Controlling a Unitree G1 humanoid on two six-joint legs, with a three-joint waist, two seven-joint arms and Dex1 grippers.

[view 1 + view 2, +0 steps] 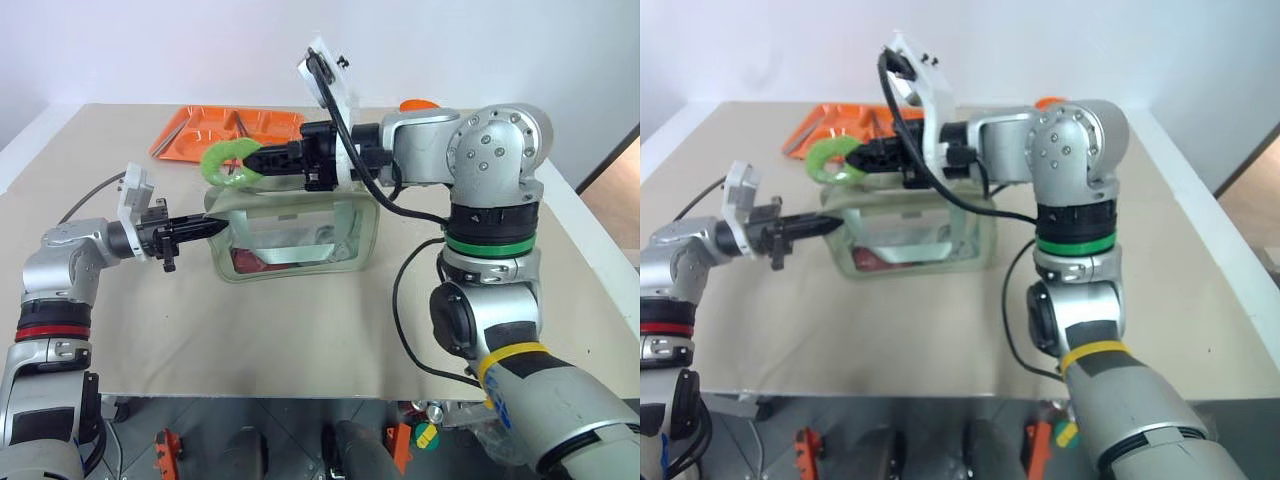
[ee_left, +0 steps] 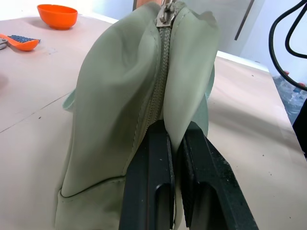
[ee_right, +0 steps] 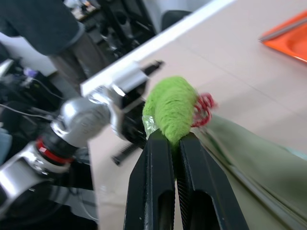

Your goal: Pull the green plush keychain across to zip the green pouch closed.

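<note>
Both arms are built of rounded silver-grey housings with black joint sections; a green ring and a yellow band are seen on the right arm (image 1: 492, 240), a red ring on the left arm (image 1: 55, 300). Each wrist is fitted with a white bracket, and black cables are looped alongside. The right claw (image 1: 262, 160) and left claw (image 1: 205, 227) are each formed of two black fingers.

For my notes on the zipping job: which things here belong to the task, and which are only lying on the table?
Belonging: green pouch, green plush keychain, left gripper, right gripper.
Lying about: orange tray, orange bowl.
</note>
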